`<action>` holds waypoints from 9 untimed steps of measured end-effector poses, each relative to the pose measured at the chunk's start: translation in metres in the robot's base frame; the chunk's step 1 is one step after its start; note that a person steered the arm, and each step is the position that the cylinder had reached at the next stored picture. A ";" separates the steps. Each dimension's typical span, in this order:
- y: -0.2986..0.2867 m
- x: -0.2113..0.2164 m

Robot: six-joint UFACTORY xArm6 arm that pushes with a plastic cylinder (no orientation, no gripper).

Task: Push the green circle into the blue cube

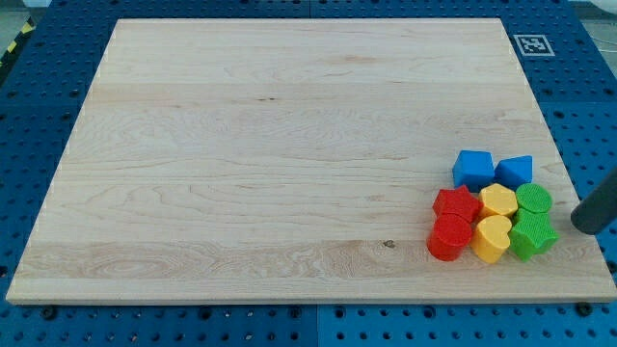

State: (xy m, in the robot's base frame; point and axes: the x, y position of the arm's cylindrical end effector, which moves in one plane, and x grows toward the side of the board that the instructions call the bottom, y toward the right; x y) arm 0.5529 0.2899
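Wooden counter (289, 145), pale and grained, resting on a blue perforated base (29, 116); a black-and-white marker tag (532, 44) sits at its corner toward the view's top right. All blocks are clustered near the view's bottom right. The green circle (533, 200) lies flat, round face up, so it has no long axis and no distinct heading. It touches the yellow block (498, 200) on its left and the green star (532, 234) just below it. The blue cube (514, 171) stands above and to the left of the green circle, apart from it, one corner turned toward the view's bottom; a second blue block (473, 169) sits beside the cube on the right. A red star (457, 204), a red cylinder (449, 237) and a yellow heart (493, 238) complete the cluster. My tip (582, 226) rests near the counter's right edge, right of the green star and apart from it. The rod carries no jaws, so nothing is held.
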 end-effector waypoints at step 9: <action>-0.075 -0.032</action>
